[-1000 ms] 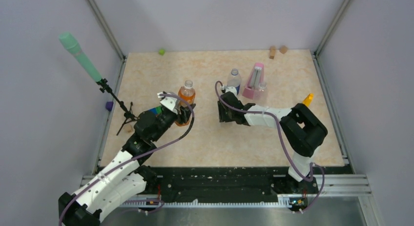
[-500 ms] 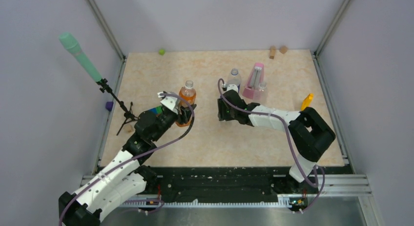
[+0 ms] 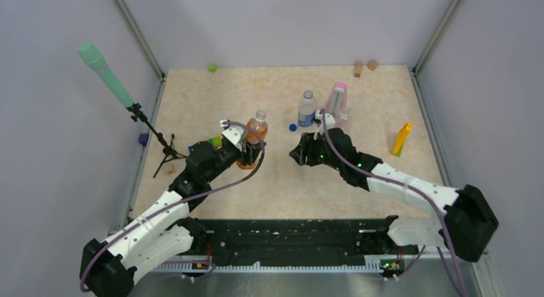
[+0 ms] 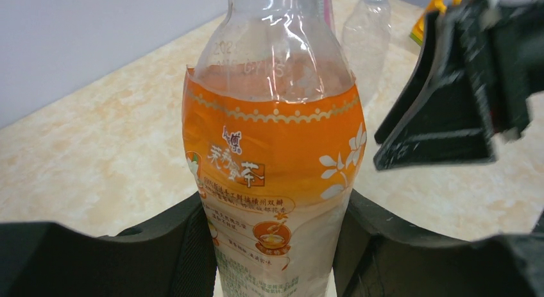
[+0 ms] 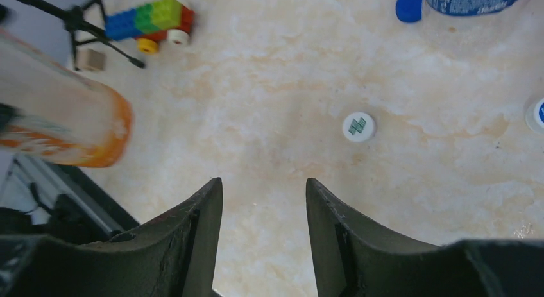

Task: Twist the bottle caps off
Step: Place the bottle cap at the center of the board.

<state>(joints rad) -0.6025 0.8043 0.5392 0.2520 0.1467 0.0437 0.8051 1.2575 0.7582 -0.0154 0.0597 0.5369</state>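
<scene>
Bottle caps lie loose on the marbled beige table [image 3: 192, 104] in three places. A dark blue cap [image 3: 292, 126] sits just beside the base of the blue-label bottle [image 3: 307, 111]. A white cap [image 5: 358, 126] with a small green mark appears only in the right wrist view. The overhead view gives most of the layout: the orange bottle [image 3: 254, 140] stands left of centre, while the pink metronome [image 3: 336, 99] and the plain clear bottle [image 3: 344, 119] stand at the rear. The left gripper [image 4: 276, 246] is clamped on the orange bottle, with its black pads pressed against both sides of the lower label. The left wrist view shows this contact closely but cuts off the neck, so whether a cap sits there cannot be judged. The right gripper [image 5: 263, 188] stands parted with nothing between its fingers. It points down at bare table, and the white cap lies beyond its tips. The orange bottle is thin clear plastic, creased at the shoulder and wrapped in a glossy orange printed label. All the loose caps are small round discs.
</scene>
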